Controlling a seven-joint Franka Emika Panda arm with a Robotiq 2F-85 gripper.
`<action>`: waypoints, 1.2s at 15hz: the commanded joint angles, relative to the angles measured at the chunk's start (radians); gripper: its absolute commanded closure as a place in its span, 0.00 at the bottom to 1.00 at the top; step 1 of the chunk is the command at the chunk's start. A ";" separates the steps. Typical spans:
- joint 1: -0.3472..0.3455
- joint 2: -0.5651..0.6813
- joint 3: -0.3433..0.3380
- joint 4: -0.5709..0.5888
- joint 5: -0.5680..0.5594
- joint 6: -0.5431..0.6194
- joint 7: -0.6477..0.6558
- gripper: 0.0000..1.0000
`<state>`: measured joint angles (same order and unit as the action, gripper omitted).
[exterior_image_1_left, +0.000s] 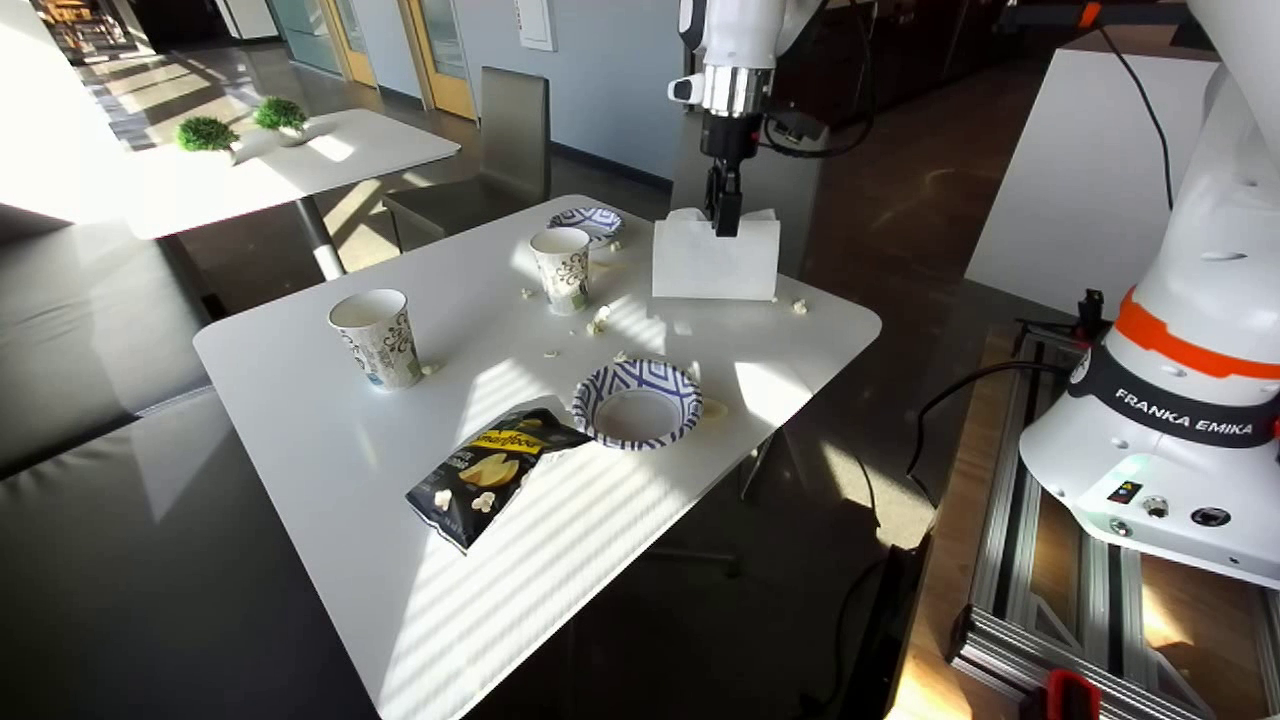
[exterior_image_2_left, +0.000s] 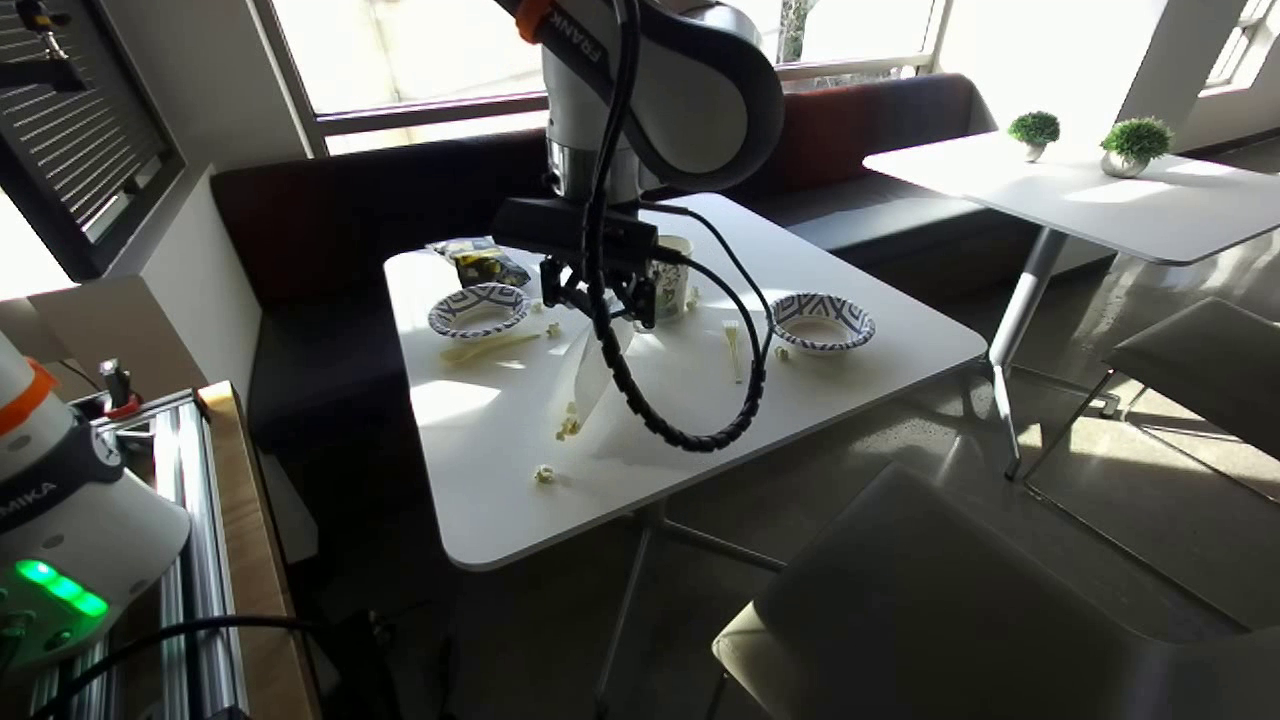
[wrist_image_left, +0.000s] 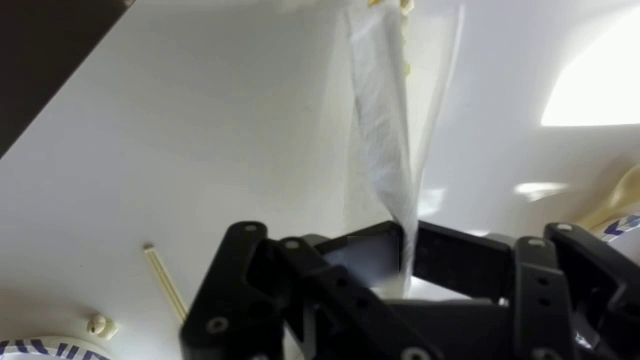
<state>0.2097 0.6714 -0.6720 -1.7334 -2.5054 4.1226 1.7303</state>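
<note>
Surface (exterior_image_1_left: 320, 450): white, standing beside a padded seat (exterior_image_1_left: 120, 590) and receiving striped sunlight.
Hand (wrist_image_left: 409, 250): closed; its fingers (wrist_image_left: 460, 252) are pinching the napkin (exterior_image_1_left: 715, 268) near the middle of the upper edge.
Napkin position: hanging upright near one corner of the surface, folded; its lower edge is reaching to or almost to the surface, contact remaining uncertain.
Napkin weight: judged very light, adding almost no load to the hand.
Napkin stiffness: judged soft; the fold is lending some shape, but the free corners are probably yielding to any sideways touch.
Napkin grip: appearing dry and matte; slipping seems unlikely, tearing or creasing the greater risk.
Napkin hold point: central upper edge, keeping the layers together between the fingers.
Popcorn (exterior_image_1_left: 800, 306): lying scattered; a cluster (exterior_image_2_left: 569, 422) is showing at the napkin's lower edge in an exterior view. Whether any piece is lying inside the fold cannot be told.
Cups: one cup (exterior_image_1_left: 566, 275) is standing near the napkin, another cup (exterior_image_1_left: 377, 340) farther off.
Bowls: one bowl (exterior_image_1_left: 640, 376) is resting just beside the snack bag (exterior_image_1_left: 495, 475), with a spoon (exterior_image_2_left: 490, 347) lying close by; another bowl (exterior_image_2_left: 822, 333) is resting near the fork (exterior_image_2_left: 734, 350).
</note>
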 joint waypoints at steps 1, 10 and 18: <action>0.071 0.036 -0.077 0.058 -0.016 0.056 0.037 1.00; 0.207 0.068 -0.207 0.058 -0.008 0.100 -0.053 1.00; 0.246 0.075 -0.215 0.061 -0.008 0.090 -0.070 1.00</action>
<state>0.4639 0.7508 -0.8989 -1.6747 -2.5060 4.2163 1.6540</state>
